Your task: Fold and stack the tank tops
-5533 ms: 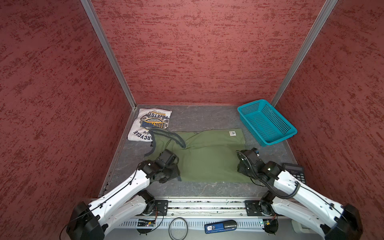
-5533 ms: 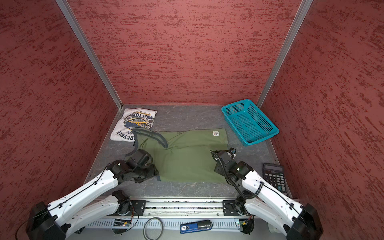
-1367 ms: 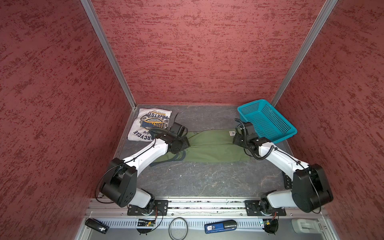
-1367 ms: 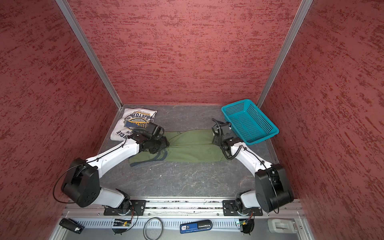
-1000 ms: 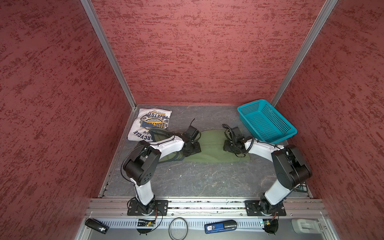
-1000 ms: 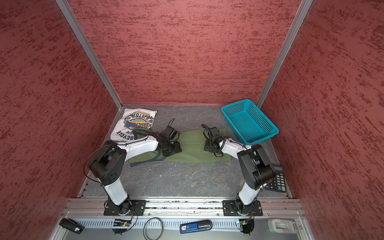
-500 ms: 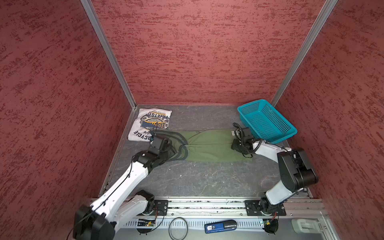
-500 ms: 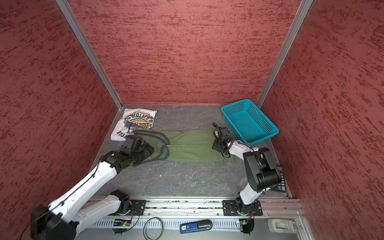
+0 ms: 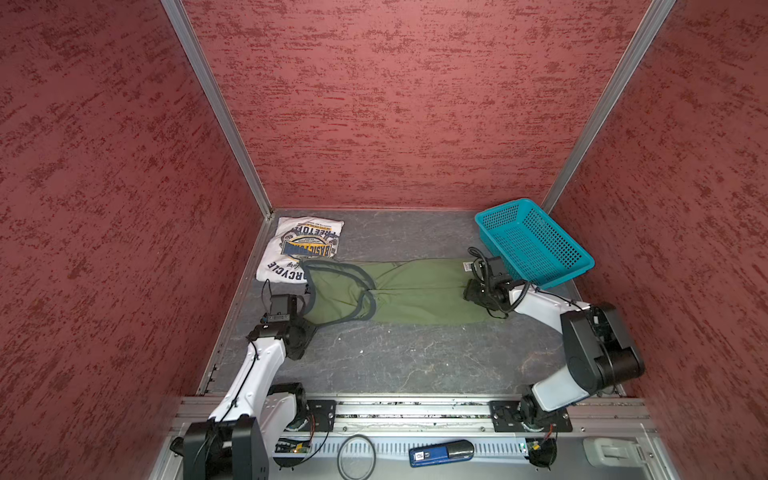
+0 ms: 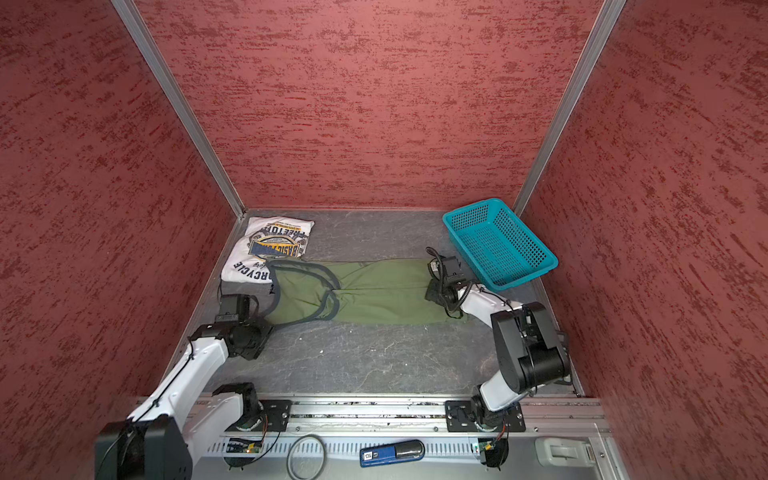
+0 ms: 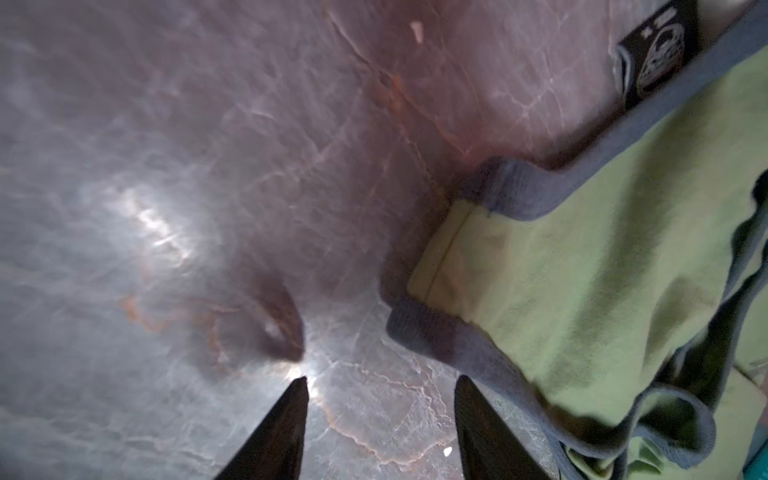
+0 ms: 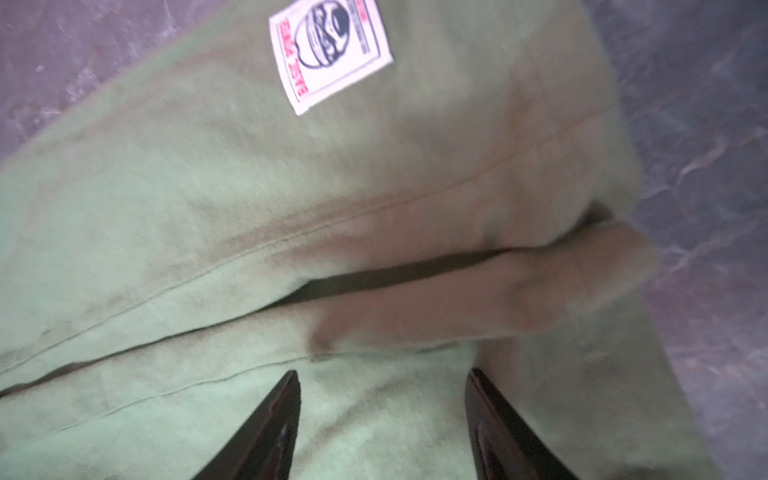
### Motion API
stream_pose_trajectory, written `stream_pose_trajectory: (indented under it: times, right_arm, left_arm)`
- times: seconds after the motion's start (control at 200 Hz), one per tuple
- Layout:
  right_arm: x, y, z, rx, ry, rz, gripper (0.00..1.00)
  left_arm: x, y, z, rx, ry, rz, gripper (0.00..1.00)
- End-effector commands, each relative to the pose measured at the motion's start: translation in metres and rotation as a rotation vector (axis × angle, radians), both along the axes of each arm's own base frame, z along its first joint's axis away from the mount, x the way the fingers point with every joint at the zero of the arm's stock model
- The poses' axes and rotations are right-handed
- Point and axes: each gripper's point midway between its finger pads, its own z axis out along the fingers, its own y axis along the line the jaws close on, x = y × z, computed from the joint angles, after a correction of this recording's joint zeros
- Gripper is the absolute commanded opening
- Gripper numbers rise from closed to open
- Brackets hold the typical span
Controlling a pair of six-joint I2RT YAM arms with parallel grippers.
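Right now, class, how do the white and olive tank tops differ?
The white tank top is folded compact; the olive tank top lies stretched long. The white tank top shows a large emblem; the olive tank top only a small label. Both lie on the table.

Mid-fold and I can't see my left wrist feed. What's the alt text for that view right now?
An olive green tank top with grey-blue trimmed straps lies crumpled on the grey marbled table. The left jaws stand apart over bare table just beside the nearest strap, with nothing between them.
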Motion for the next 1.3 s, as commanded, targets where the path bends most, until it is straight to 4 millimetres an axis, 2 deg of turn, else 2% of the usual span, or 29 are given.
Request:
stream_pose_trajectory:
  times: [0.0,0.13,0.225,0.571,0.701,0.817,0.887,0.937,1.092,1.182,1.297]
  right_arm:
    - [0.000,0.000,0.003,0.009,-0.017,0.001,0.65]
    - [0.000,-0.001,0.004,0.004,-0.016,0.003,0.65]
    - [0.001,-0.001,0.005,-0.001,-0.015,0.004,0.65]
    - [0.004,-0.007,0.003,-0.044,-0.010,0.005,0.66]
    - [0.006,-0.007,0.001,-0.050,-0.006,0.005,0.66]
    - [0.006,-0.006,0.000,-0.049,-0.002,0.009,0.66]
    - [0.005,-0.006,0.000,-0.049,0.001,0.011,0.66]
    - [0.005,-0.007,0.001,-0.050,-0.001,0.012,0.66]
    - [0.004,-0.005,-0.001,-0.043,-0.001,0.015,0.67]
    - [0.005,-0.004,-0.004,-0.039,0.004,0.014,0.67]
    - [0.005,-0.004,-0.005,-0.042,0.008,0.017,0.67]
  left_arm:
    - [0.030,-0.004,0.009,-0.026,-0.094,-0.040,0.51]
    - [0.036,-0.003,-0.001,-0.038,-0.071,-0.033,0.39]
    - [0.042,-0.002,0.000,-0.038,-0.070,-0.034,0.28]
    - [0.076,0.012,0.044,0.017,-0.126,-0.064,0.05]
    - [0.089,0.013,0.049,0.011,-0.116,-0.076,0.00]
    - [0.095,0.014,0.045,0.001,-0.100,-0.076,0.00]
    - [0.088,0.012,0.043,0.003,-0.068,-0.092,0.00]
    - [0.076,0.014,0.043,0.041,-0.038,-0.091,0.12]
    - [0.032,0.011,0.031,0.032,-0.006,-0.057,0.39]
    - [0.019,0.014,0.022,0.043,0.010,-0.036,0.47]
    - [0.018,0.014,0.010,-0.016,0.009,-0.015,0.47]
